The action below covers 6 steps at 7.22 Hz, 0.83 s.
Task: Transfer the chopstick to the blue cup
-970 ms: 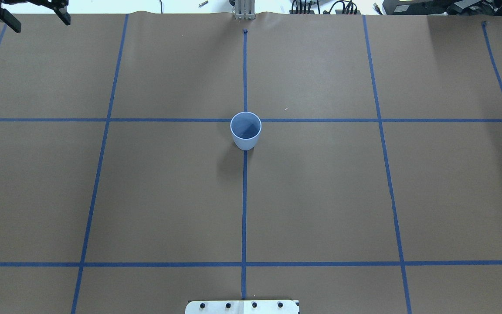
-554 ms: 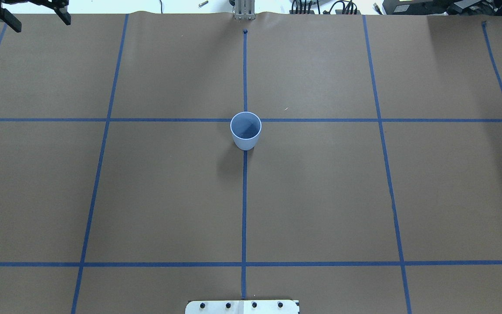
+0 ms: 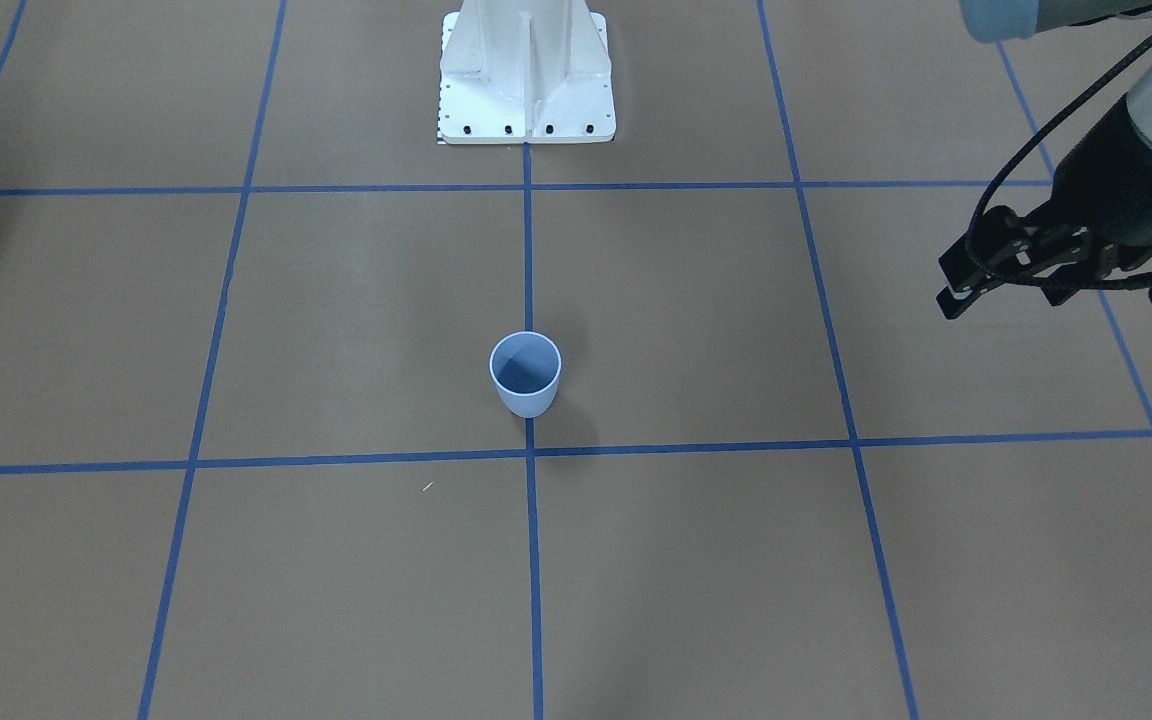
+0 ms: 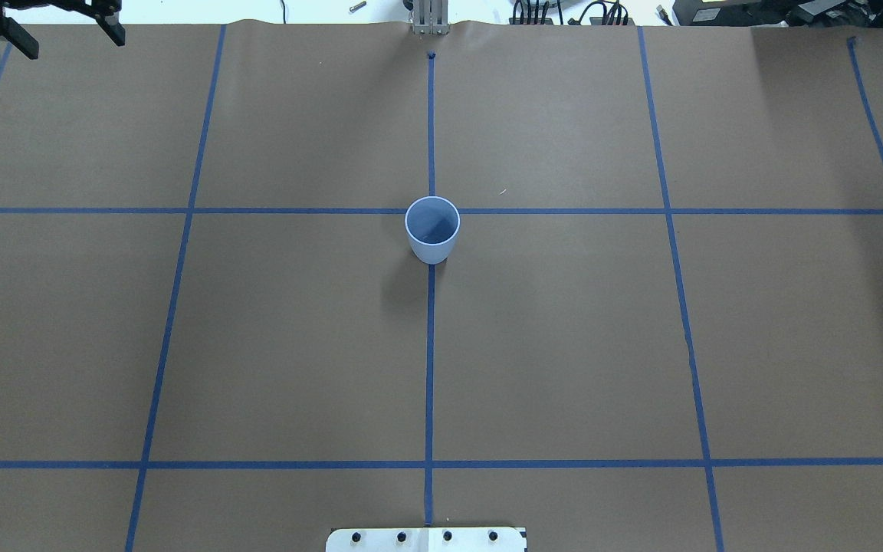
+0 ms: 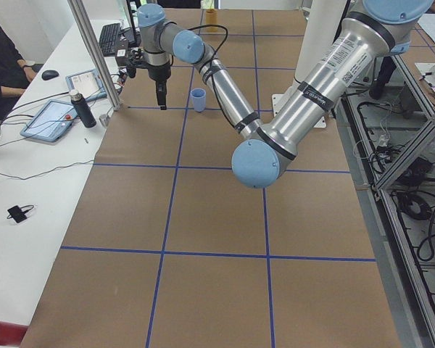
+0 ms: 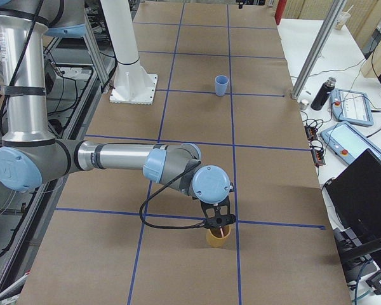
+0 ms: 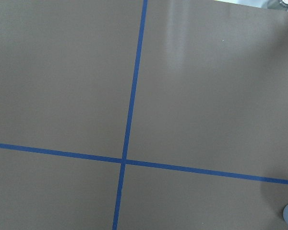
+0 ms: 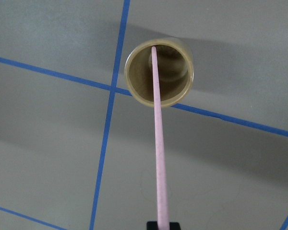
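As a second ago — blue cup (image 4: 432,230), left gripper (image 4: 75,46) unmoved.

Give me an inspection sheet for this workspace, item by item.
Surface: brown paper table with a blue tape grid.
Job's things: light blue plastic cup upright at the centre, empty; thin pink chopstick reaches into a yellow cup.
Clutter: one tiny pale speck beyond the blue cup.
Grippers: left gripper open, empty, at the far left corner; right gripper shut on the chopstick above the yellow cup.
Cables: black cable along the left wrist; looped cable under the right forearm.
Surroundings: side bench with a tablet, a bottle and a seated person.
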Available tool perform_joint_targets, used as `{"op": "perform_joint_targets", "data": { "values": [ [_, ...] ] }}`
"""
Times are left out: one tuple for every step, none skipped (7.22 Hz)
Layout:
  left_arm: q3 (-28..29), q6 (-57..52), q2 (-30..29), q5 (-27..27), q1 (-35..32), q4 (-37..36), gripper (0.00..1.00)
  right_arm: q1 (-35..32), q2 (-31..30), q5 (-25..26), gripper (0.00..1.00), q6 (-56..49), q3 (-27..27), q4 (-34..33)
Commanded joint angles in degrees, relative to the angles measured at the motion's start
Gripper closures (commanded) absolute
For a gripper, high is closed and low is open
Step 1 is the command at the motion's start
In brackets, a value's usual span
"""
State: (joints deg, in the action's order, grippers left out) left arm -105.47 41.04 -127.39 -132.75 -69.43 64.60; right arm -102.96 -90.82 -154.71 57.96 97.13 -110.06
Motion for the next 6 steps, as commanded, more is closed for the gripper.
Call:
{"op": "perform_joint_targets", "data": {
  "values": [
    [0.09,0.0,0.21,-0.67,0.0,0.0,0.02,-0.57,-1.28,0.02,1.0,1.88,9.26,-6.81],
    [0.18,0.0,0.21,-0.67,0.0,0.0,0.02,-0.22,-0.85,-0.06,1.0,6.42,14.44,-9.8],
    [0.27,0.0,0.3,-0.67,-0.09,0.0,0.02,2.04,-0.68,-0.5,1.0,10.46,18.58,-9.83],
    [0.27,0.0,0.56,-0.75,-0.17,0.0,0.02,5.63,0.98,-0.85,1.0,14.16,23.49,-9.74],
    [0.35,-0.26,0.74,-0.67,-1.65,0.09,0.02,9.15,5.43,-2.25,1.0,17.07,27.2,-9.74],
    [1.14,-4.61,2.04,-0.75,-5.5,0.18,0.02,14.32,14.0,-3.13,1.0,20.32,27.06,-9.83]
  ]
}}
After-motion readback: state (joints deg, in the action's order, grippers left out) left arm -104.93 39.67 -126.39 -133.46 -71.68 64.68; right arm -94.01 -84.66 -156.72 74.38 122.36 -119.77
